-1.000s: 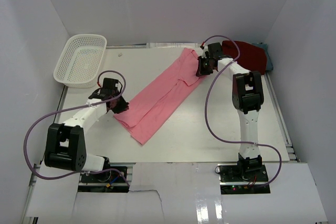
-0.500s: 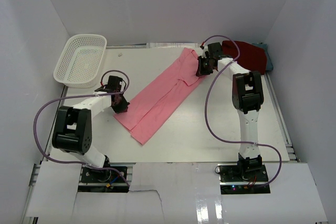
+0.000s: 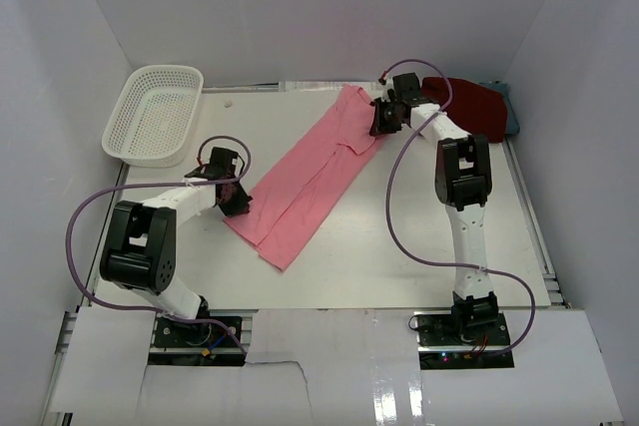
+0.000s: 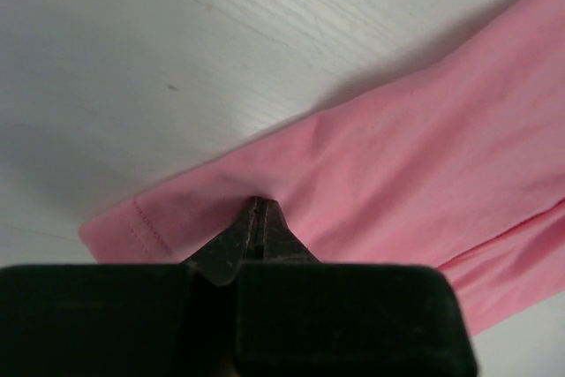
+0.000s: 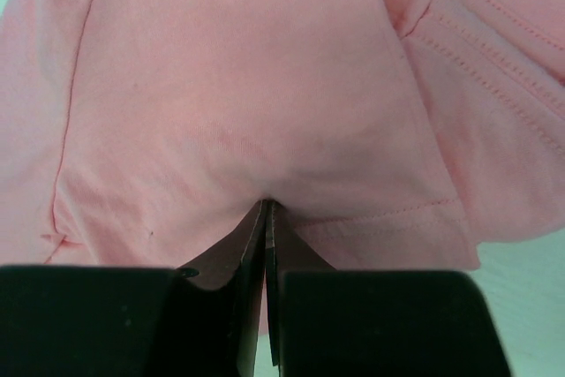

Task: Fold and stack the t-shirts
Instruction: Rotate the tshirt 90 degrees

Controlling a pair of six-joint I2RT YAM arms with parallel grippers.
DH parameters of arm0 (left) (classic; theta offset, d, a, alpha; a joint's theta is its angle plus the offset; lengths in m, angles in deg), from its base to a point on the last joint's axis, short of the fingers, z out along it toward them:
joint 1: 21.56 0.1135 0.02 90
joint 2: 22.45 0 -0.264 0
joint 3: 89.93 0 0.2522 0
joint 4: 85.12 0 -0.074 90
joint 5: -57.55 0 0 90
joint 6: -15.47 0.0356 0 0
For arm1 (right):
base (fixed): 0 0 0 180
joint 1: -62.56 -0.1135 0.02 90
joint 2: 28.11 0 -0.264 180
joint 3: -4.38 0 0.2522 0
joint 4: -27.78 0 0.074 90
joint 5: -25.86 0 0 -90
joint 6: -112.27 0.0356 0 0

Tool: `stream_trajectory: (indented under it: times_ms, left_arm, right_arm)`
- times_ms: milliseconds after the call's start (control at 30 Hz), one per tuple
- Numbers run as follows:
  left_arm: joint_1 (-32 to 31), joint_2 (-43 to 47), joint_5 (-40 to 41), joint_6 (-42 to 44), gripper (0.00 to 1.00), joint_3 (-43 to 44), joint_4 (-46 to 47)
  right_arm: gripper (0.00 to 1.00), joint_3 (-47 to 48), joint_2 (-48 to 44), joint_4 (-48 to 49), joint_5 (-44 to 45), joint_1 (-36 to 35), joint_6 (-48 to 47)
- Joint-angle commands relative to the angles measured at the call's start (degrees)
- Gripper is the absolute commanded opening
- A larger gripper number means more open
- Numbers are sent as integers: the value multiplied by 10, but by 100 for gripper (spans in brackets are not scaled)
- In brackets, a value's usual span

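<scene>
Pink t-shirt (image 3: 305,179), position? (JL)

Narrow strip lying diagonally across the table (image 3: 339,266). Left gripper (image 3: 236,199) is pinched tight on the near-left hem, right gripper (image 3: 383,119) likewise on the far-right end. (MK)

Risk? (JL)

Shallow bites. An uneven lift could slip one end and open the fold. (MK)

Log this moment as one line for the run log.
stage: folding | left gripper: shut on light pink cloth t-shirt, near end | right gripper: shut on it, far end | dark red t-shirt: far right corner

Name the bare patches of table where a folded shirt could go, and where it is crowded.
Bare: near table between pink shirt and right arm; far strip between basket and that shirt. Crowded: far right corner, with red shirt and right pincer.
</scene>
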Motion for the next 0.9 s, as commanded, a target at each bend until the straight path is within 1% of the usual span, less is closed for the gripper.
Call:
stream_trajectory:
  times_ms: [0, 67, 100, 167, 200, 233, 267, 300, 367, 400, 600, 667, 867]
  left_arm:
    - [-45, 2, -49, -19, 0, -53, -37]
    - [-66, 22, -58, -30, 0, -68, -39]
    - [-89, 26, -61, -43, 0, -82, -42]
    - [-117, 25, -67, -61, 0, -96, -43]
    - [-147, 21, -67, -71, 0, -107, -43]
    - [-163, 17, -65, -92, 0, -111, -43]
    - [-180, 4, -60, -104, 0, -115, -43]
    - [-215, -3, -59, -116, 0, -118, -38]
    - [-248, -26, -63, -151, 0, -123, -32]
    - [-277, -34, -67, -160, 0, -122, -27]
    - [-377, -95, -99, -209, 0, -92, -14]
    - [-404, -110, -105, -220, 0, -73, -14]
    - [-438, -108, -122, -238, 0, -79, -14]
  right_arm:
    - [8, 47, 60, -50, 24, 6, 0]
    - [8, 72, 86, -62, 14, 8, 4]
    - [8, 85, 94, -65, 11, 8, 7]
    - [8, 110, 109, -68, 4, 8, 18]
    - [8, 115, 114, -69, 1, 8, 24]
    - [8, 123, 116, -69, -6, 8, 29]
    - [8, 125, 122, -69, -9, 8, 38]
    - [8, 127, 123, -69, -11, 7, 43]
    - [8, 129, 124, -67, -13, 4, 48]
    - [8, 129, 124, -65, -13, 3, 51]
    - [8, 157, 138, -61, -22, 2, 62]
    - [8, 161, 139, -54, -35, -1, 68]
    - [8, 162, 139, -51, -36, -10, 66]
